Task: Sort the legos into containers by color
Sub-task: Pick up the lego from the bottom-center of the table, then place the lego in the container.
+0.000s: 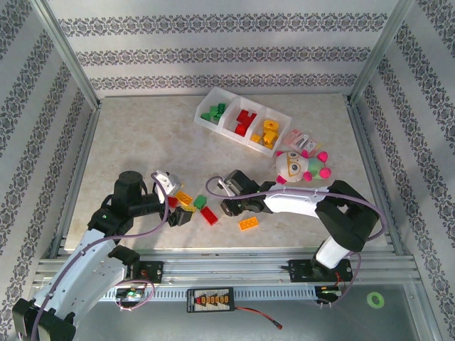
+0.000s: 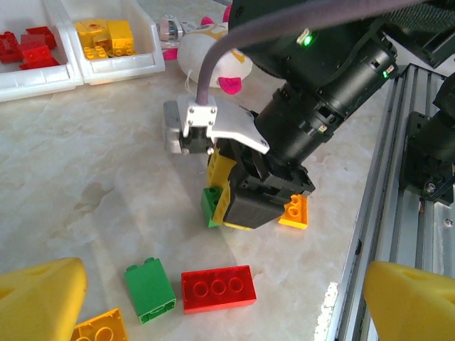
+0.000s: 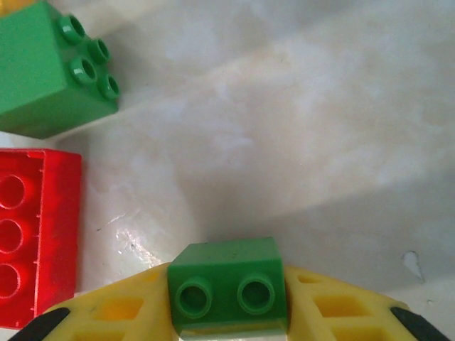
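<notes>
Pick-up under way on the sorting table: the right gripper (image 3: 227,307) is pinching a small green brick (image 3: 227,284) between its yellow pads (image 3: 114,314), the two studs facing the wrist camera; in the left wrist view the brick (image 2: 211,206) sits low at the tabletop, so it appears gripped but not yet lifted. The left gripper (image 2: 227,304) hovers just beside the scene with its fingers (image 2: 43,298) spread wide, holding nothing. Loose pieces lie close around the grasp: a larger green brick (image 2: 149,290) just beside a long red brick (image 2: 217,288), and an orange brick (image 2: 295,212) just behind the right gripper's fingers. The three-compartment tray (image 1: 202,119) stands well apart at the far side of the table, already holding green, red and yellow pieces in separate bins, so the job looks largely done, with only a handful of bricks left to sort. The next move calls for a straight lift clear of the neighbouring bricks, then a carry across the table to the leftmost bin (image 1: 216,96), the one with the green pieces; the release should come only once the brick hangs squarely over that bin — the red bin sits directly alongside, and a brick this small could twist between the pads.
</notes>
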